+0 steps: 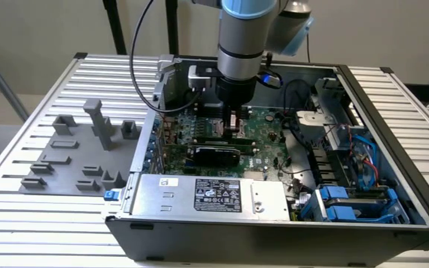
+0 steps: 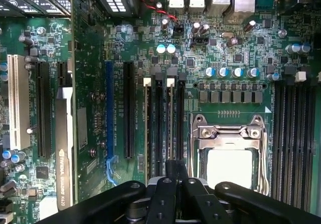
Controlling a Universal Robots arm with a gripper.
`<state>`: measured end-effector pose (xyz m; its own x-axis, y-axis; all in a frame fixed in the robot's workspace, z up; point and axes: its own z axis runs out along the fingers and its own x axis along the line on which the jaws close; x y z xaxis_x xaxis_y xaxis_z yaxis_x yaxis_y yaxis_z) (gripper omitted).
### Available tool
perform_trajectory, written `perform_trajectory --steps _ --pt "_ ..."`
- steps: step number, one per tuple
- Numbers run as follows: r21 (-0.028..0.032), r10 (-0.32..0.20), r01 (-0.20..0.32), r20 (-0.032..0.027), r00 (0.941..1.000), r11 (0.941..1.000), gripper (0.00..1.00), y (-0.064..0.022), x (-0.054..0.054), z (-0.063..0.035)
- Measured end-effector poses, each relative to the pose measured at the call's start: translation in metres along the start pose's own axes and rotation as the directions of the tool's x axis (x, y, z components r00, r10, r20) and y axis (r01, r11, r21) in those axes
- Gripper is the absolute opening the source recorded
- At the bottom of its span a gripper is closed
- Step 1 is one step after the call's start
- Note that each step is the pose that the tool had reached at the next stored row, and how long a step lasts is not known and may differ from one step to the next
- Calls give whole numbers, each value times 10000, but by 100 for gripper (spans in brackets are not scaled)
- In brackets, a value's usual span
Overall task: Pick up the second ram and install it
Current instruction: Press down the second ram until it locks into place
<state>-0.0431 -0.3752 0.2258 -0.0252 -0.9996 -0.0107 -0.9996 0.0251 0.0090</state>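
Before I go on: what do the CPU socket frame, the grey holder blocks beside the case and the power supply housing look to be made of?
CPU socket frame: bright bare metal, probably steel; it glints and has stamped edges.
Grey holder blocks: matte, uniform grey plastic, with no shine; possibly printed, though I can't confirm that.
Power supply housing: pale grey sheet metal with a dull, satin finish and a printed label on top.

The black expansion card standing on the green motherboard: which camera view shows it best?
The exterior view: the black expansion card shows its long side face there, standing across the green motherboard. The wrist view looks down on its narrow upper edge, with white lettering along it.
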Motion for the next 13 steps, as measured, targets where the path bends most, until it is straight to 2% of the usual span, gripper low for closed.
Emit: perform_trajectory --steps 2,6,13 --pt "0 1 -1 24 10000 10000 0 0 -3 -42" --pt "-36 1 -1 1 10000 10000 0 1 -3 -177" --pt "-36 0 0 1 10000 10000 0 1 -3 -181"
